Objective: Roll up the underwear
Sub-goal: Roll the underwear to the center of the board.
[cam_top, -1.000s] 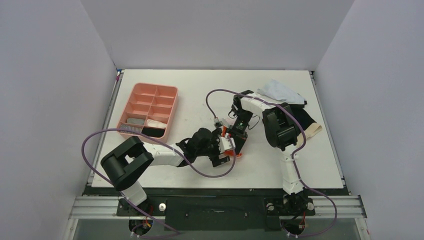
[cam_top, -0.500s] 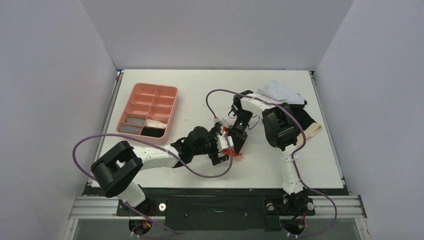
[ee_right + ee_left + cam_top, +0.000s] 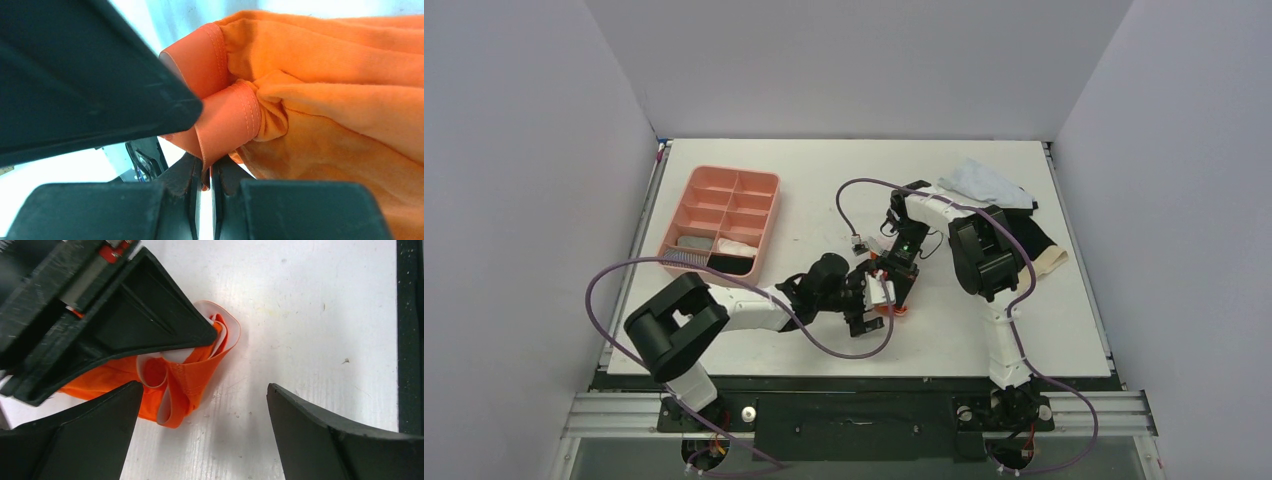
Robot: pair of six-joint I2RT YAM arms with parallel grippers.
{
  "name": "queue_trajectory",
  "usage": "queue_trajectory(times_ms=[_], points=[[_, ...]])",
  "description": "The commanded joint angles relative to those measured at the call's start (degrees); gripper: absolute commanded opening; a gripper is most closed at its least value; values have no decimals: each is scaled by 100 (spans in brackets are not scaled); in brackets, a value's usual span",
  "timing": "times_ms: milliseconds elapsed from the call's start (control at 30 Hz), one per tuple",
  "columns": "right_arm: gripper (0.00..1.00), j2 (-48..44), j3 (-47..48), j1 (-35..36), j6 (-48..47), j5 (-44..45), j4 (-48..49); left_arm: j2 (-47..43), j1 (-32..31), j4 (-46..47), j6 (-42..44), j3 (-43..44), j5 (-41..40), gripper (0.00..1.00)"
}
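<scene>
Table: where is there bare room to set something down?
Bare: the far middle of the table, between tray and clothes pile; and the near right corner, between right arm and the edge. Crowded: the centre, where left gripper and right gripper meet at the orange underwear; the near left, crossed by the left arm and its cable.

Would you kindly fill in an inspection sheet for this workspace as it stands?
Surface: white table, faint specks.
Job's things: orange underwear bunched near the middle; black underwear with beige waistband at the right edge.
Clutter: pink tray far left, cloth in its near compartments; pale blue cloth far right.
Claws: left claw open beside the orange underwear; right claw shut on its band.
Cables: purple cables loop off both arms.
Surroundings: plain white walls on three sides.
</scene>
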Motion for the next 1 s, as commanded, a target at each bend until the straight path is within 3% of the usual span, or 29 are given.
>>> queue_trajectory(times_ms=[0, 267, 467, 767, 967], points=[[0, 73, 8, 13, -89, -127, 252, 309, 26, 434, 12, 215, 263, 93], [0, 109, -15, -6, -86, -136, 254, 581, 35, 997, -244, 107, 204, 90], [0, 146, 28, -9, -64, -156, 248, 647, 35, 1066, -508, 95, 328, 75], [0, 100, 55, -11, 6, -164, 258, 833, 56, 1003, -903, 109, 251, 44], [0, -43, 38, -54, 150, -201, 337, 985, 325, 779, -1526, 177, 498, 10]])
